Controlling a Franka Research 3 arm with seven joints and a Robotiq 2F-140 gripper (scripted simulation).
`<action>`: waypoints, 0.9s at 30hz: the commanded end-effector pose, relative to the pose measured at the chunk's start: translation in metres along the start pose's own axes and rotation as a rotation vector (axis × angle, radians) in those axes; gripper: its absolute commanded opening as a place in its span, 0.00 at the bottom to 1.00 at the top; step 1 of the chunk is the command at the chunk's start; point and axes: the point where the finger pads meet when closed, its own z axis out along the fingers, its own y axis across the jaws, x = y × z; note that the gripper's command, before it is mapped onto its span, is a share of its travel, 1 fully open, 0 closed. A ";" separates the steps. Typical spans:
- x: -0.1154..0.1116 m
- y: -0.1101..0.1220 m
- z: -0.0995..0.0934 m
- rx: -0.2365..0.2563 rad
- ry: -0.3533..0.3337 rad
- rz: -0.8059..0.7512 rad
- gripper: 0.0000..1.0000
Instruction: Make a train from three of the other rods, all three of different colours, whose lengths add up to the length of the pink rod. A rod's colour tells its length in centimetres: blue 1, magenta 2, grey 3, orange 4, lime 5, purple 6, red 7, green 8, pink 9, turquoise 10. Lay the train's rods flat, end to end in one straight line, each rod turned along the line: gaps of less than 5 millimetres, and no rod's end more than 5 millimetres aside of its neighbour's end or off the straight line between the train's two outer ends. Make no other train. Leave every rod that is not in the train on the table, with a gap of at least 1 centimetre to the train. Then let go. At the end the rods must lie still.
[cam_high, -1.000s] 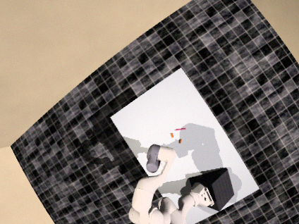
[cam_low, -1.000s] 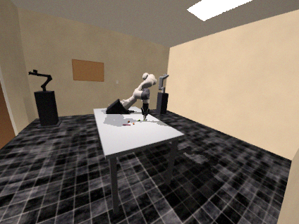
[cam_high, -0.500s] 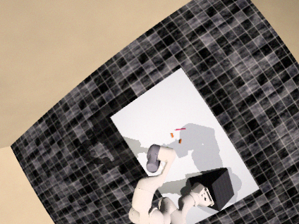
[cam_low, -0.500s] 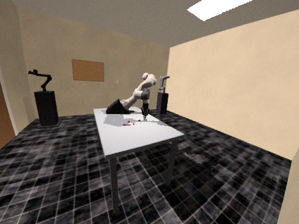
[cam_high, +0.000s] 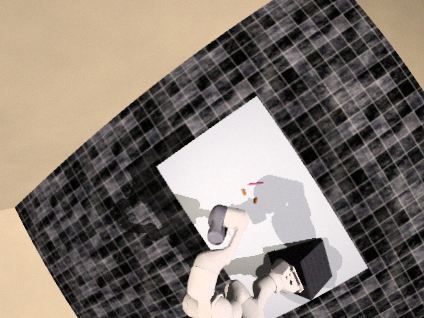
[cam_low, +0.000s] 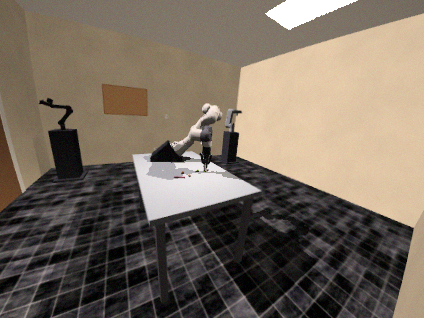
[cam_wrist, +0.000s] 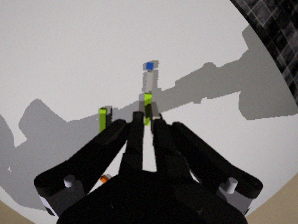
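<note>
In the wrist view my gripper (cam_wrist: 147, 109) is shut on a lime rod (cam_wrist: 148, 106) that lies along the table between the fingertips. Just beyond its far end a grey rod (cam_wrist: 149, 80) and then a blue rod (cam_wrist: 149, 65) continue in one line. A second lime rod (cam_wrist: 104, 119) lies to the left of the fingers, and an orange rod (cam_wrist: 105, 178) peeks out under the left finger. In the top view the pink rod (cam_high: 256, 184) and two orange rods (cam_high: 243, 191) (cam_high: 255, 200) lie on the white table (cam_high: 235, 145); the arm hides the gripper there. In the exterior view the gripper (cam_low: 204, 164) is down at the table.
The robot's dark base block (cam_high: 306, 265) stands on the table's far corner. The table edge and the tiled floor (cam_wrist: 270, 30) show at the upper right of the wrist view. Another arm on a pedestal (cam_low: 65, 150) stands by the far wall.
</note>
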 end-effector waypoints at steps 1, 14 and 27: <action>-0.001 0.000 0.004 -0.002 -0.002 0.005 0.03; -0.001 0.000 0.009 -0.002 -0.002 0.005 0.03; -0.001 0.000 0.009 -0.002 -0.002 0.005 0.03</action>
